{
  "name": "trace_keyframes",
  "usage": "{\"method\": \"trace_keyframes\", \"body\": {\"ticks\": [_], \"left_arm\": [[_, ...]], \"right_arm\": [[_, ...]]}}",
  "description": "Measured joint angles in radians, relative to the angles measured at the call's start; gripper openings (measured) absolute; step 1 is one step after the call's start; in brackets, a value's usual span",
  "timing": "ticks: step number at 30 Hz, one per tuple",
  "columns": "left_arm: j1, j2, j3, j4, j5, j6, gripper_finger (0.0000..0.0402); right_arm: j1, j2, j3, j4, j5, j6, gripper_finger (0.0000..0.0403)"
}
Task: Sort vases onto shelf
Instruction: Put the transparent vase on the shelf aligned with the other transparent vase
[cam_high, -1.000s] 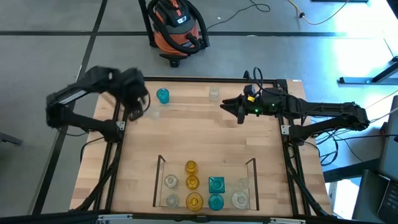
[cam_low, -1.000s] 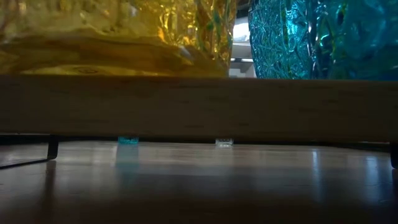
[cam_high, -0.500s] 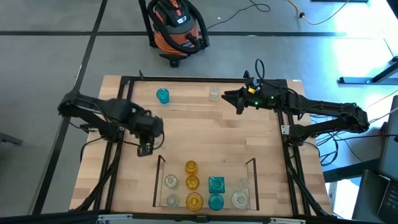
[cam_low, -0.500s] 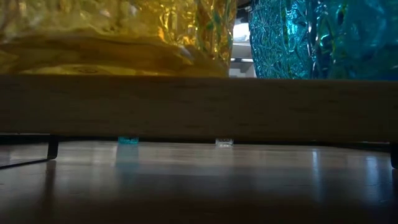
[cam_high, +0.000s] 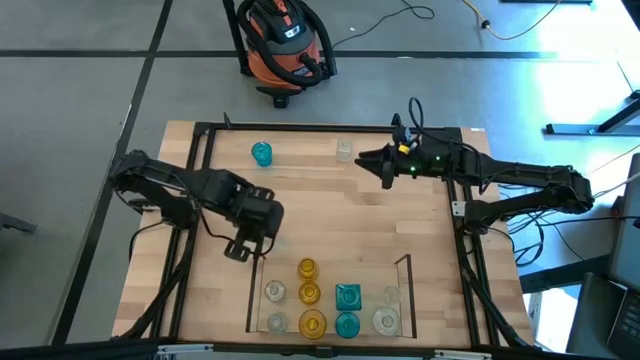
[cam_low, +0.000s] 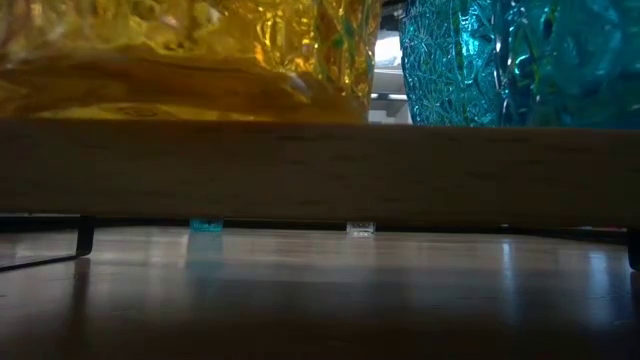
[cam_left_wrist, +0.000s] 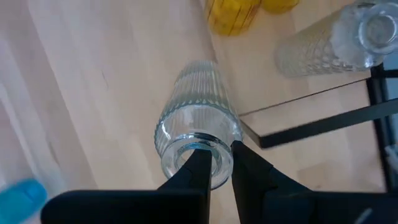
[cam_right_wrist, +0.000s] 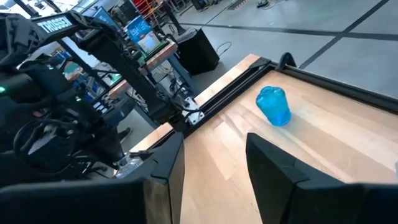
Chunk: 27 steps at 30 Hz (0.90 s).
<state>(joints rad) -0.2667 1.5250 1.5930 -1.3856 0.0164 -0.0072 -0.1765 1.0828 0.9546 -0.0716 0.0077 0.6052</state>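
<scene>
Carrying step: left gripper (cam_left_wrist: 216, 163) pinches the rim of a clear ribbed vase (cam_left_wrist: 198, 118), one finger inside the mouth and one outside, at the shelf's (cam_high: 256, 290) left rail.
Next move, as judged: lower the clear ribbed vase past the rail into the clear column, where room seems to lie at the 12 o'clock end; clearance from the clear vase (cam_left_wrist: 329, 42) already standing there looks tight, so a slow descent is called for.
Held item, look: translucent cylinder, fine vertical ribs, narrowed neck, round open mouth; hangs upright under the fingers.
Nearest row, 6 o'clock edge: large amber vase (cam_low: 180, 55) and teal vase (cam_low: 520, 60) fill the low view above the shelf's wooden front edge.
Shelf contents, high view: clear vases at 9 o'clock and 3 o'clock sides, amber column (cam_high: 308, 295), teal column (cam_high: 347, 308).
Far table, 12 o'clock: one teal-blue vase (cam_high: 261, 153) and one small clear vase (cam_high: 345, 150), both unsorted.
Right gripper (cam_high: 381, 166): fingers parted, holding nothing, waiting near the small clear vase at 1 o'clock.
</scene>
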Motion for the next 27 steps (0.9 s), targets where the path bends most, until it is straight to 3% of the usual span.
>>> {"method": "trace_keyframes", "body": {"ticks": [10,15,27], "left_arm": [[-0.052,0.085,0.042,-0.064,0.013,0.303,0.003],[-0.116,0.097,0.042,-0.091,-0.09,0.559,0.003],[-0.168,0.099,0.042,-0.049,-0.18,0.755,0.003]], "right_arm": [[0.0,0.0,0.0,-0.007,-0.001,0.0,0.0135],[0.0,0.0,0.0,-0.007,-0.001,0.0,0.0135],[-0.001,0.0,0.0,-0.024,-0.035,0.0,0.0135]]}}
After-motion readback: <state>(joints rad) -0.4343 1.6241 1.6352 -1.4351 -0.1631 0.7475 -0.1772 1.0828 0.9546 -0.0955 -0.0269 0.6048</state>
